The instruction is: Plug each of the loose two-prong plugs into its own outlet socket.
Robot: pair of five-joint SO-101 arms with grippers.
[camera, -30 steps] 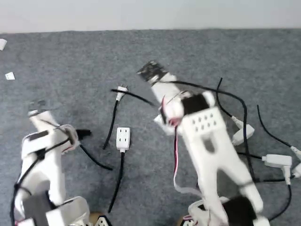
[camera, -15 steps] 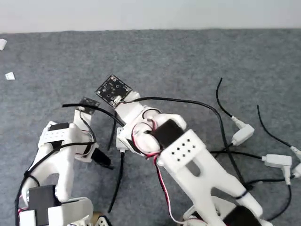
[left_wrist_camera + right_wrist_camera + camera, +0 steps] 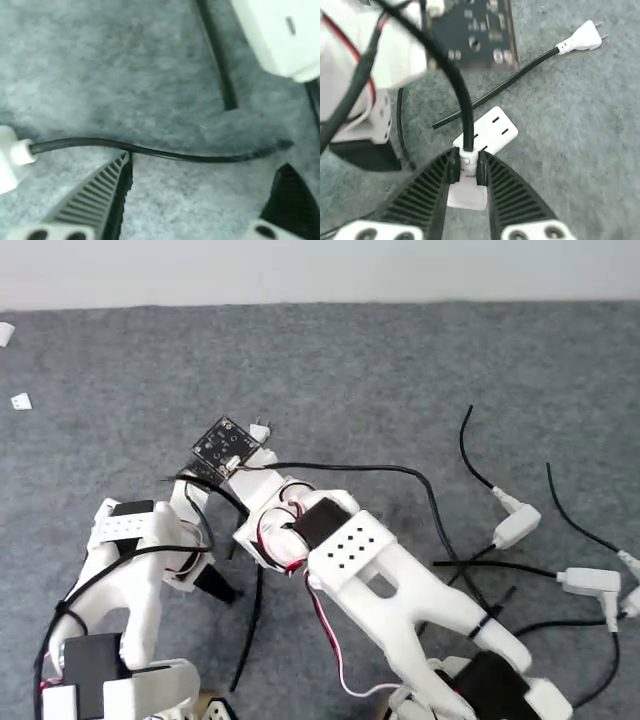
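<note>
**Right wrist view.** Right end effector (image 3: 466, 159) pressed together on a held plug (image 3: 468, 161), pinching it at the white collar where its thick black lead enters. Prongs hidden under the fingers; seating in a socket not discernible. White outlet block (image 3: 487, 131) flat on the grey bench (image 3: 580, 150), four slots facing up, right at the fingertips and touching or nearly touching the held plug. Loose plug (image 3: 583, 38), white with two bare prongs, well apart from the block. Its thin black cable (image 3: 510, 87) running back to a cut tip just beside the block. Dark circuit board (image 3: 470, 30) of the other arm hanging beyond the block.

**Left wrist view.** Left end effector (image 3: 200, 192) spread wide, close over the bench. Thin black cord (image 3: 165, 154) lying across the gap just ahead of the fingertips, with a white outlet block (image 3: 10, 162) at one end and a cut tip at the other. Beyond the cord, a white corner with one slot showing, probably the other outlet block.

**High view.** Right arm (image 3: 400, 590) stretched diagonally from the near right corner to left of centre. Left arm (image 3: 125, 560) rising from the near left corner, the two wrists almost touching. Well apart at the right of the bench, white plugs already joined to white outlet blocks, each on its black lead.
</note>
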